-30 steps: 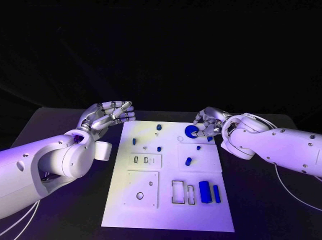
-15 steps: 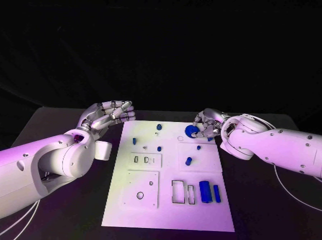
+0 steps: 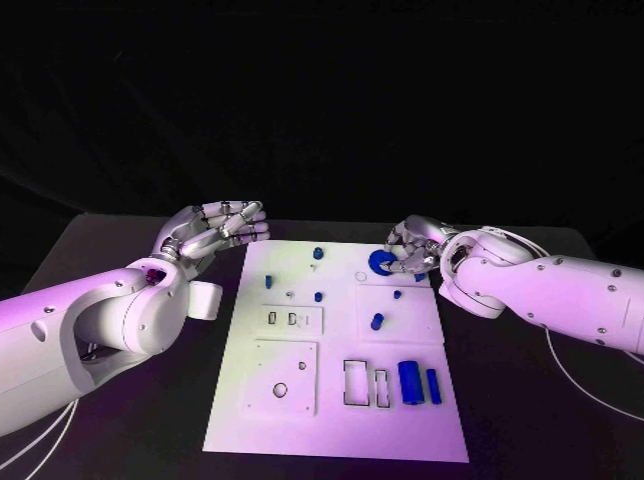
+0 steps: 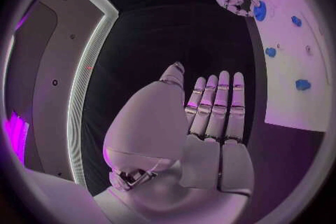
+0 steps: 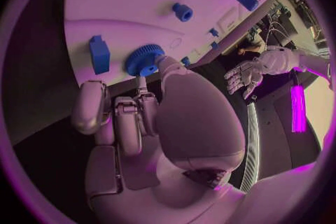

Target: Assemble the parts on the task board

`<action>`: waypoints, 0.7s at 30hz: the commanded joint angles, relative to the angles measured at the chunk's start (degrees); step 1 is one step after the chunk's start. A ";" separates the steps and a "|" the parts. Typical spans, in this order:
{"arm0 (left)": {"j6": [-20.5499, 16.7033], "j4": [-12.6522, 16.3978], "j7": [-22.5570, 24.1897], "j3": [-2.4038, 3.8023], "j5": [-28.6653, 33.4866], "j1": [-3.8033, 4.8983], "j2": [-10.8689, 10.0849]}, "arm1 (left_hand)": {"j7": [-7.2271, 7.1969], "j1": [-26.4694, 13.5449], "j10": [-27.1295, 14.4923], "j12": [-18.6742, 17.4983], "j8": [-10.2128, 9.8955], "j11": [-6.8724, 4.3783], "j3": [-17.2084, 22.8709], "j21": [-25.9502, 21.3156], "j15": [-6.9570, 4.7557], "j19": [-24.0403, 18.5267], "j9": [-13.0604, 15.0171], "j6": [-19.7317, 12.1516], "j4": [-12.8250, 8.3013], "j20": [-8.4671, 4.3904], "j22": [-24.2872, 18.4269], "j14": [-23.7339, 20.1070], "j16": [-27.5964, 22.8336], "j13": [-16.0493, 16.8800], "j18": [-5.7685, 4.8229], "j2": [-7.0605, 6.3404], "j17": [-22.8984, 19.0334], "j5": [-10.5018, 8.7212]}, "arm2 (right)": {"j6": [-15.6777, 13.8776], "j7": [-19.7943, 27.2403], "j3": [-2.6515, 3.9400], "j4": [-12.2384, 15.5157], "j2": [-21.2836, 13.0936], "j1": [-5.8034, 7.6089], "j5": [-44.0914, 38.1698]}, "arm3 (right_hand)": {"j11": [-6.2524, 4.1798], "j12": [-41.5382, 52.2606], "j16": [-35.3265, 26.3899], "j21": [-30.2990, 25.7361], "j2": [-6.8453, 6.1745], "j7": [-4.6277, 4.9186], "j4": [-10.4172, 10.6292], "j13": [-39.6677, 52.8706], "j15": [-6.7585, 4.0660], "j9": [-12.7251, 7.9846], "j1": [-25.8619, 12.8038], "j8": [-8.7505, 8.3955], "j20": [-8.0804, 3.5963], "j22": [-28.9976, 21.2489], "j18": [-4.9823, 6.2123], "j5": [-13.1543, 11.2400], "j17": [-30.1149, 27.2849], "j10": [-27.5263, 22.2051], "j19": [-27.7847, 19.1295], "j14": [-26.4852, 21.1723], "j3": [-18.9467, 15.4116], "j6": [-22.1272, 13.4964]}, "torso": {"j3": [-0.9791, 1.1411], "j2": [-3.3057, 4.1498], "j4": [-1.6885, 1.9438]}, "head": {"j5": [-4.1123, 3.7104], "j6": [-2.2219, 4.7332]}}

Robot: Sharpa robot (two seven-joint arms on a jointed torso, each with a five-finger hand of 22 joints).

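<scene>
hardly anything has moved since a second ago: both hands sit where they were, and the parts lie as before. right hand [image 3: 416, 246] is at the far right corner of the board [image 3: 337, 420], pinching a round blue gear [image 3: 383, 262] that sits on the board's surface; from the right wrist camera the gear [image 5: 143, 60] shows toothed, held at the fingertips, with a blue block [image 5: 99, 54] just beside it. left hand [image 3: 214, 230] hovers over the table [image 3: 106, 250] just off the board's far left corner, released, fingers straight and close together, holding nothing. near the board's front edge a blue bar [image 3: 410, 383] and a thinner blue strip [image 3: 433, 386] lie side by side, next to two rectangular slots.
</scene>
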 commanded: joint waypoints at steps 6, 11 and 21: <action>0.80 0.08 0.22 0.05 0.16 0.06 0.05 | 2.21 -0.55 -0.52 0.11 -0.26 -0.09 -0.41 -0.30 -0.12 -0.22 -0.01 -0.44 0.11 0.15 -0.07 -0.34 -0.22 -0.07 0.54 0.20 0.09 -0.23 | -4.13 0.38 -0.16 0.76 -0.17 -0.29 -3.93 | -0.30 0.83 0.23 0.33 0.14 -0.55 -0.24 5.14 -0.59 -0.13 -0.43 -0.63 -0.41 0.43 -1.21 -0.39 15.09 1.10 0.43 5.86 2.53 2.19 | 0.02 0.00 -0.02 | 0.01 0.22; 0.68 0.02 0.35 0.05 0.38 0.06 0.04 | 2.21 -0.55 -0.52 0.11 -0.26 -0.09 -0.41 -0.30 -0.12 -0.22 -0.01 -0.44 0.11 0.15 -0.07 -0.34 -0.22 -0.07 0.54 0.20 0.09 -0.23 | -8.11 0.74 -0.11 2.59 -0.81 -0.23 -7.96 | -0.43 1.37 0.23 0.76 -0.72 -0.70 -0.25 5.88 -0.69 -0.19 -0.93 -0.93 -0.54 1.04 -1.34 -1.41 15.09 1.70 0.73 5.86 3.25 2.93 | -0.02 -0.05 -0.02 | 0.04 0.11; 0.09 -0.09 1.17 0.05 0.74 0.06 0.19 | 2.18 -0.48 -0.51 0.21 -0.23 -0.07 -0.32 -0.27 -0.13 -0.19 0.02 -0.44 0.09 0.16 -0.09 -0.35 -0.15 -0.03 0.56 0.47 0.18 -0.02 | -10.09 0.55 0.11 5.41 1.13 0.69 -14.43 | -0.54 1.04 0.23 0.91 -2.12 -0.77 -0.61 5.57 -0.82 -0.42 -0.21 -2.14 -0.70 1.57 -1.42 -6.03 15.09 1.53 0.90 5.86 7.11 3.77 | -0.06 -0.04 0.07 | -0.15 0.22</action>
